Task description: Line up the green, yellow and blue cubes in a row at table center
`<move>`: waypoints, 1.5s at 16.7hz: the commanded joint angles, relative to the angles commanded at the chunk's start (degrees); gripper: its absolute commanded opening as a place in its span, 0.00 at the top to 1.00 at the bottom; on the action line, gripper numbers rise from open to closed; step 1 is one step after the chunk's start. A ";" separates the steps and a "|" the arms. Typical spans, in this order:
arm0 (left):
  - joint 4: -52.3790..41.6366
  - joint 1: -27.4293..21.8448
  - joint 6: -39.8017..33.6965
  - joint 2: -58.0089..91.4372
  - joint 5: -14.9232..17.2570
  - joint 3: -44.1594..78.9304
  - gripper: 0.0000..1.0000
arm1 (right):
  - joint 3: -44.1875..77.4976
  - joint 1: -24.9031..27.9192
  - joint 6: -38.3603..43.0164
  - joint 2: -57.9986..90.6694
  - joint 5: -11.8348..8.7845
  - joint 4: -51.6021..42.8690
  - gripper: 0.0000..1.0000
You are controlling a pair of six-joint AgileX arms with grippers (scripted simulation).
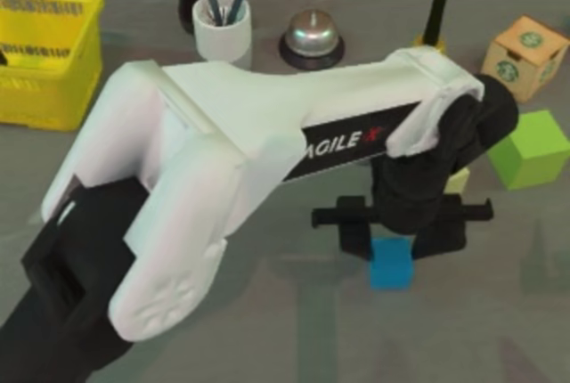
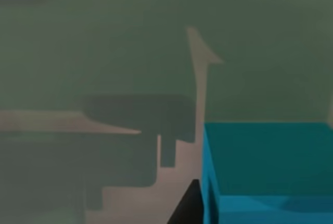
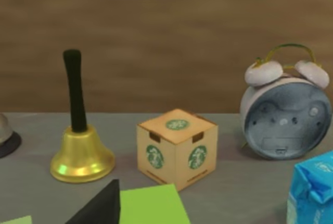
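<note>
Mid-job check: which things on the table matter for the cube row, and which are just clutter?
Job: blue cube at the left gripper, yellow cube, green cube.

Clutter: tan logo cube, hand bell, alarm clock, yellow basket, pen cup, desk bell.

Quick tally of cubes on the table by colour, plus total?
Lime green cube: 1
Pale yellow cube, mostly hidden behind the left arm's wrist: 1
Blue cube, at the left gripper: 1
Tan cube with green logos: 1
Total: 4 cubes
</note>
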 joint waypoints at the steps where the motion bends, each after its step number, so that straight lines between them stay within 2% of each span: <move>1: 0.00 0.00 0.00 0.00 0.00 0.00 0.17 | 0.00 0.00 0.00 0.00 0.00 0.00 0.00; 3: 0.00 0.00 0.00 0.00 0.00 0.00 0.02 | 0.00 0.00 0.00 0.00 0.00 0.00 0.00; 4: 0.00 0.00 0.00 0.00 0.00 0.00 0.00 | 0.00 0.00 0.00 0.00 0.00 0.00 0.00; 13: -0.21 0.08 0.00 -0.01 0.00 0.20 0.00 | 0.00 0.00 0.00 0.00 0.00 0.00 0.00; 20: -13.02 0.79 -0.37 -1.31 -0.03 11.36 0.00 | 0.00 0.00 0.00 0.00 0.00 0.00 0.00; 25: -14.42 0.61 -0.32 -1.53 -0.03 12.77 0.00 | 0.00 0.00 0.00 0.00 0.00 0.00 0.00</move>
